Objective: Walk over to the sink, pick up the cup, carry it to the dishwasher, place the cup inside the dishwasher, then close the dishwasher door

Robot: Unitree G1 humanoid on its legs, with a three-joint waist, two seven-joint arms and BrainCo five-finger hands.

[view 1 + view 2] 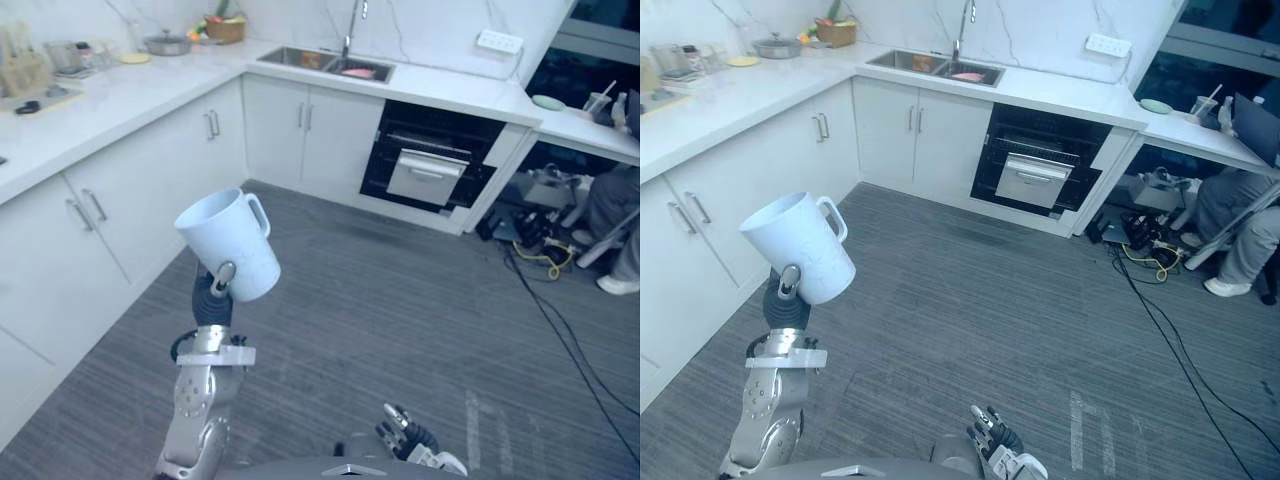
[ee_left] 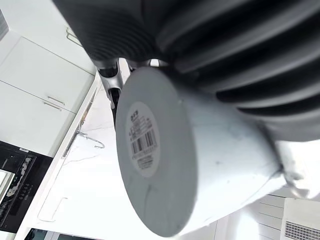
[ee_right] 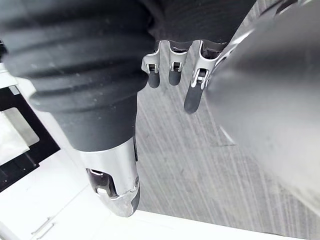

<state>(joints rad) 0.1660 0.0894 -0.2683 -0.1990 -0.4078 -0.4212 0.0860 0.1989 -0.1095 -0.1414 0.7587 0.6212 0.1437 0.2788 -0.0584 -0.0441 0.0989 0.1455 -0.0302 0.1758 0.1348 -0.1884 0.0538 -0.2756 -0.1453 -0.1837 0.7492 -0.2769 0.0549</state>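
My left hand (image 1: 214, 296) is raised over the grey floor, fingers curled round a white handled cup (image 1: 231, 240). The cup tilts, mouth up and to the left, handle pointing to the right. In the left wrist view the cup's round base (image 2: 150, 150) with a barcode sticker faces the camera. The sink (image 1: 325, 62) lies in the white counter at the far wall, under a tap. To its right, beneath the counter, the black dishwasher (image 1: 430, 165) stands with its silver door panel part way down. My right hand (image 1: 405, 432) hangs low by my side, fingers (image 3: 170, 70) relaxed and holding nothing.
White cabinets (image 1: 90, 220) run close along my left. A person (image 1: 615, 220) sits at the far right beside a desk. Cables and boxes (image 1: 540, 250) lie on the floor near them. Grey carpet (image 1: 400, 300) stretches between me and the dishwasher.
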